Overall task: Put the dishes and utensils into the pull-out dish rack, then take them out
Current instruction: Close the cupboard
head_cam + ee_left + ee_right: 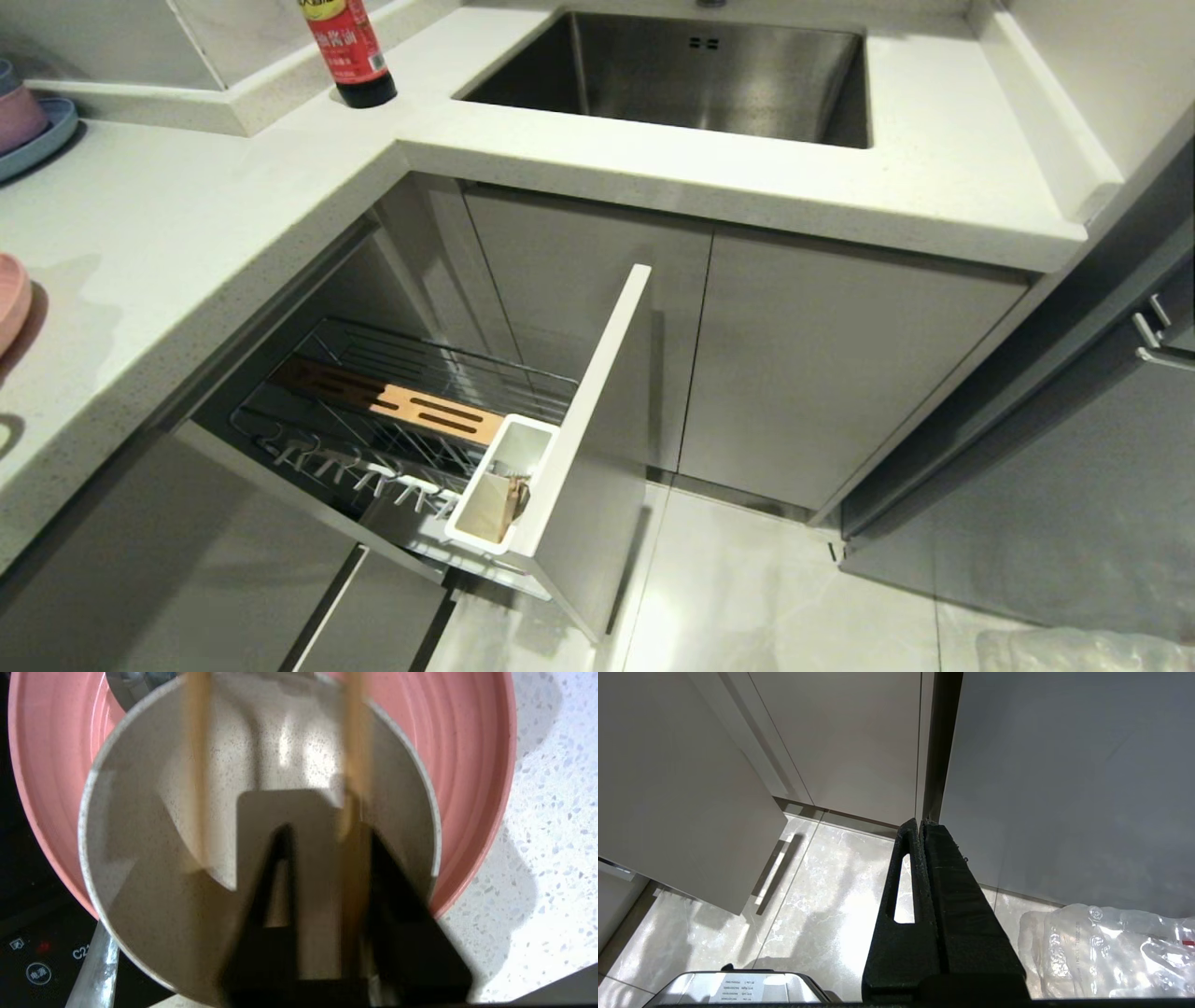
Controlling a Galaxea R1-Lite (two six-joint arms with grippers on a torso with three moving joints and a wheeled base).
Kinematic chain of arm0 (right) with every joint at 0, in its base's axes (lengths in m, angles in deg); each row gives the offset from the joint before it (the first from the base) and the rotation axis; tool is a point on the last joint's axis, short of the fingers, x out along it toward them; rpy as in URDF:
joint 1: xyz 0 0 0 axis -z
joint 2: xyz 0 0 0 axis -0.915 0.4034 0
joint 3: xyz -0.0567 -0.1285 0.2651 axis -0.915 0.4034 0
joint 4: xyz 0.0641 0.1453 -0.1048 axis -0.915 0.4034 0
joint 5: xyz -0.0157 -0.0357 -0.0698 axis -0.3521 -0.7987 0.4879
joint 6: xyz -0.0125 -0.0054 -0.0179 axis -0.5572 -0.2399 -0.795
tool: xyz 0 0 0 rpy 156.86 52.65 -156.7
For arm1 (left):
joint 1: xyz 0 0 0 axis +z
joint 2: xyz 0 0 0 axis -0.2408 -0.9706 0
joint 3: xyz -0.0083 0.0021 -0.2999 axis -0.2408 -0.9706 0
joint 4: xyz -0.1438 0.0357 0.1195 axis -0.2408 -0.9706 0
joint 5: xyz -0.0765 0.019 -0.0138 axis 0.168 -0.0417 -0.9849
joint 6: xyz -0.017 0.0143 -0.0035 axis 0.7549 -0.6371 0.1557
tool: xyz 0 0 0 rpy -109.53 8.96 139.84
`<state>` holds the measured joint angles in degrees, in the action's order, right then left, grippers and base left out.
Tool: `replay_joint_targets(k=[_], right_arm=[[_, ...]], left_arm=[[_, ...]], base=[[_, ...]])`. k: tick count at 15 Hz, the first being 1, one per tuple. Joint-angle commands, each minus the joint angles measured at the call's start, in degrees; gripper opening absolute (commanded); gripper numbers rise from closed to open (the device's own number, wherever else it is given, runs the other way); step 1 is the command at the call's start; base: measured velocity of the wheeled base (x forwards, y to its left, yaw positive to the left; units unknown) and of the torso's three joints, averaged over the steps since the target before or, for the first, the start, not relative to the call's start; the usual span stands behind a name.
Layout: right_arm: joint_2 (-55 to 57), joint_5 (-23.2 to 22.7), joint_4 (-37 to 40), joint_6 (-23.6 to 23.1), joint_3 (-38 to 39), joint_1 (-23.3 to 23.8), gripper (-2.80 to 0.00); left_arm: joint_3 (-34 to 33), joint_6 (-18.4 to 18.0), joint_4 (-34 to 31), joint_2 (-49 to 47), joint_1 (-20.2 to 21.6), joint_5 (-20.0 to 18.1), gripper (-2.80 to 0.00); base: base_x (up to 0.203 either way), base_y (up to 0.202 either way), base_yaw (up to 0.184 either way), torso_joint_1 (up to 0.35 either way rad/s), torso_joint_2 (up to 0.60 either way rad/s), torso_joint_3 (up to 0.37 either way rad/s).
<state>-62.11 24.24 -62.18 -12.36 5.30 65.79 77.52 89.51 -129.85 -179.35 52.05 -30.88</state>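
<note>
Chopsticks [198, 765] blur above the cream bowl [154, 896] between the left end effector's [327, 830] parted fingers.

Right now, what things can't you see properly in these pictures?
- Left wrist view: the chopsticks are blurred streaks over the cream bowl. Whether the left pincer grips one is unclear.
- Head view: the pink plate is mostly cut off by the picture's left edge.
- Head view: the brownish thing inside the white caddy is too small to name.
</note>
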Motion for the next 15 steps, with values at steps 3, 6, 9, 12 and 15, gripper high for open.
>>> replay_joint_targets(k=[3,6,9,12,15], right_arm=[[0.0,0.0,0.0,0.0,0.0,0.0,-2.80],[0.0,0.0,0.0,0.0,0.0,0.0,-2.80],[0.0,0.0,0.0,0.0,0.0,0.0,-2.80],[0.0,0.0,0.0,0.0,0.0,0.0,-2.80],[0.0,0.0,0.0,0.0,0.0,0.0,-2.80]], left_arm=[[0.0,0.1,-0.3,0.1,0.0,0.0,0.00],[0.1,0.1,-0.3,0.4,0.0,0.0,0.00],[0.1,0.1,-0.4,0.8,0.0,0.1,0.00],[0.5,0.3,-0.4,1.5,0.0,0.1,0.00],[0.9,0.9,-0.3,2.1,0.1,0.8,0.00]], base=[[0.000,0.000,0.000,0.000,0.00,0.000],[0.000,0.000,0.000,0.000,0.00,0.000],[0.000,0.000,0.000,0.000,0.00,0.000],[0.000,0.000,0.000,0.000,0.00,0.000],[0.000,0.000,0.000,0.000,0.00,0.000]])
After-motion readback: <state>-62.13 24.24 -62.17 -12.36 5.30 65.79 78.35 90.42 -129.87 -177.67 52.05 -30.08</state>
